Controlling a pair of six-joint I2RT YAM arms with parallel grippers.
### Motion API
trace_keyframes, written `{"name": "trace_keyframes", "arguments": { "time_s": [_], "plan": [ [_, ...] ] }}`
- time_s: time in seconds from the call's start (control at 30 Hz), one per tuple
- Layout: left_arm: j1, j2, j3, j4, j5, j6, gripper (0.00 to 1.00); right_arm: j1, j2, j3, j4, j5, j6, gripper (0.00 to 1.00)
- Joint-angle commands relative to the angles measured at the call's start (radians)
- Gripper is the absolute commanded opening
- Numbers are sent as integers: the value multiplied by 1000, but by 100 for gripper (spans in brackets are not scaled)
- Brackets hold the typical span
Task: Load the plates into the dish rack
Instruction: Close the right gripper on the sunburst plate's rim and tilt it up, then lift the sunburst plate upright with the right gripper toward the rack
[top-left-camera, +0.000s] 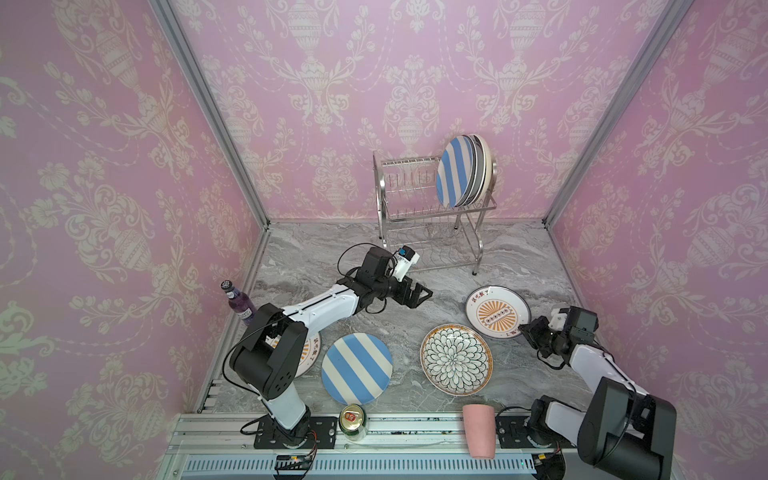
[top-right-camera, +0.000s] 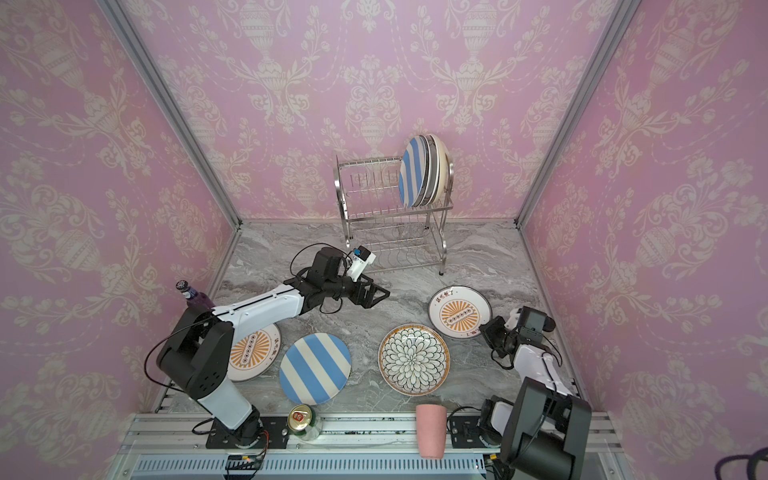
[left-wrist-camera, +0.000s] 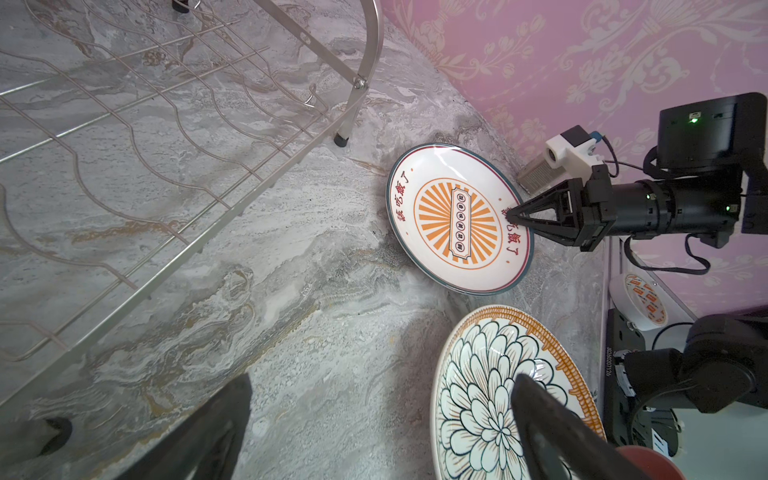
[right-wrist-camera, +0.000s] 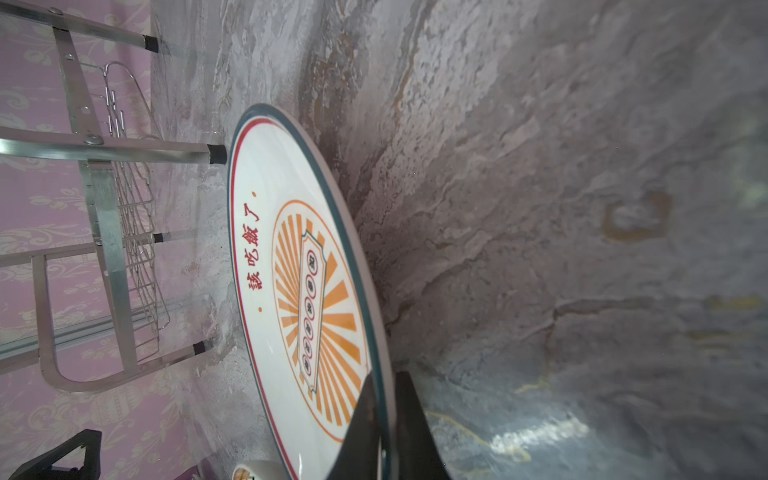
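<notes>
Rim of the orange-sunburst plate (left-wrist-camera: 457, 220) sat clamped in the right hand (left-wrist-camera: 514, 216); the left hand (top-left-camera: 417, 297) hung with fingers apart near the dish rack (top-left-camera: 480, 249).

You're in a lab mock-up booth, honestly: pink wallpaper panels (top-left-camera: 374, 83) in aluminium framing (top-left-camera: 208, 108), marble-look counter (top-left-camera: 440, 291), arms (top-left-camera: 316, 305) bolted to a rail (top-left-camera: 415, 424).

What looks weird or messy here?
Nothing is spilled or broken. One sunburst plate has its rim pinched in the shut right gripper. A can and pink cup sit on the front rail, off the marble.
</notes>
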Motion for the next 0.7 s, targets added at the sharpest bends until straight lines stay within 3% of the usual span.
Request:
{"name": "trace_keyframes", "arguments": {
  "time_s": [0.0, 0.43, 0.67],
  "plan": [
    [5, -41, 36, -12, 27, 9, 99, -1, -73, 68, -198, 197, -84, 0],
    [5, -65, 84, -7, -32, -7, 99, 1, -311, 288, -471, 341, -173, 0],
    [10, -210, 31, -18, -131, -24, 99, 25, -398, 440, -580, 392, -214, 0]
  ]
}}
